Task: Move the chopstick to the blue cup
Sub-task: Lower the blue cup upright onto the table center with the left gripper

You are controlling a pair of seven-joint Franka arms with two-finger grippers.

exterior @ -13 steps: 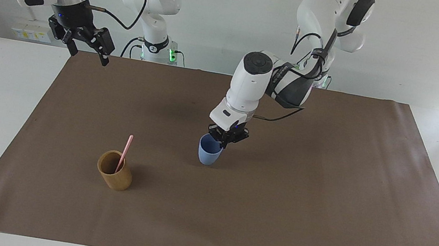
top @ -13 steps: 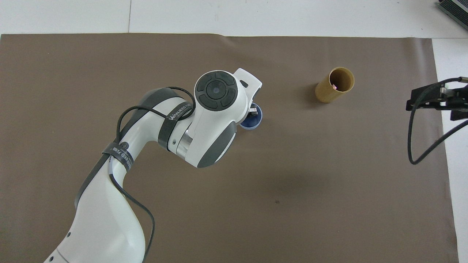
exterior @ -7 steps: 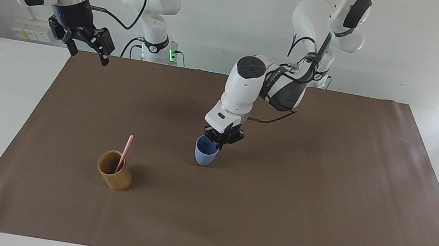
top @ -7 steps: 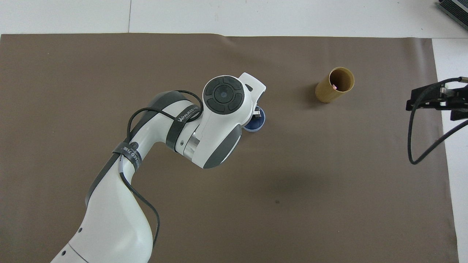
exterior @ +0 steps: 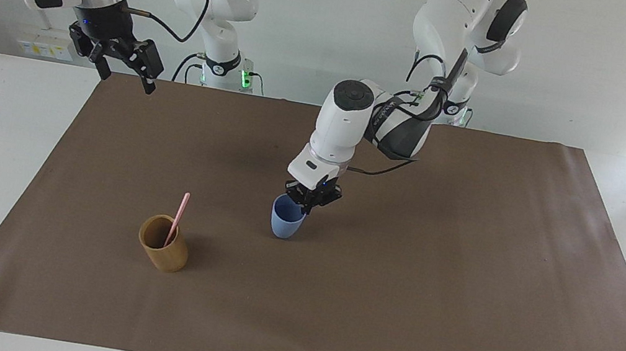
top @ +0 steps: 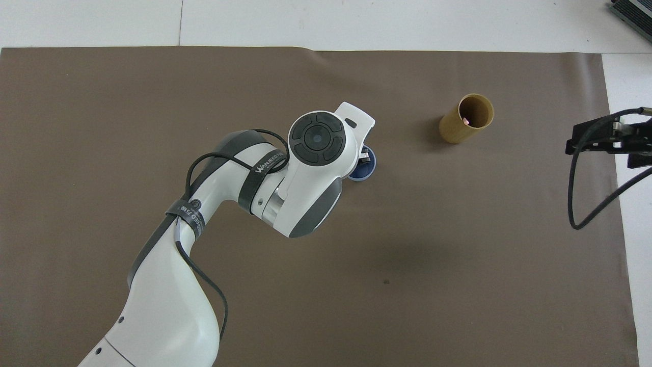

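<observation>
Pinching the rim of the blue cup (exterior: pixel 286 223), the left gripper (exterior: pixel 307 201) holds it upright mid-mat. Leaning in the tan bamboo cup (exterior: pixel 163 250) (toward the right arm's end), the chopstick (exterior: pixel 177 219) pokes out. Spread wide, the right gripper (exterior: pixel 125 63) waits over the brown mat (exterior: pixel 458 286) edge.

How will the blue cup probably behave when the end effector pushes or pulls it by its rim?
The blue cup tapers to a narrow rounded base, so it may tip rather than slide. It looks small and thin-walled, probably light. The left end effector is shut on its rim at one side only, so the cup could pivot or tilt in that grip.
</observation>
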